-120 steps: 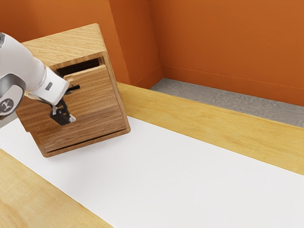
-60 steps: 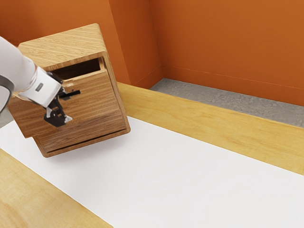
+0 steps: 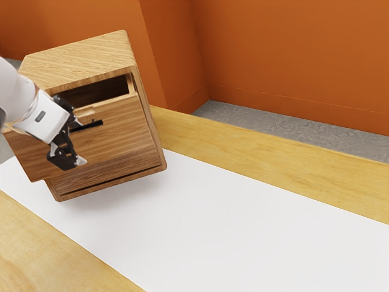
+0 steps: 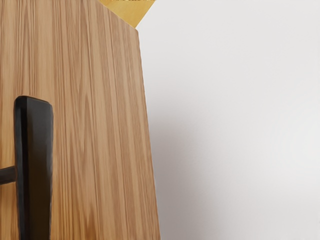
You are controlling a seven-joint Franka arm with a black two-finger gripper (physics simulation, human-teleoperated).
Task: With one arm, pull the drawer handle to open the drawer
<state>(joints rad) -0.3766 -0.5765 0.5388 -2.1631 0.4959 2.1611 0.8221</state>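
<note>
Black and angular, the gripper hangs from a white arm against the face of a wooden drawer, at the left end of a slim black handle, one finger above it and one below. Whether it is spread or clamped cannot be told from this side. The drawer stands partly out of a boxy, oak-grained cabinet, with a dark slot showing above its front panel. The cabinet sits at the exterior view's left, set at an angle on a smooth white strip that runs along a pale wooden bench. Flat orange walls and a band of grey speckled floor lie behind. Seen from the hand's camera, the handle is a matte, round-cornered bar standing off fine straight grain.
</note>
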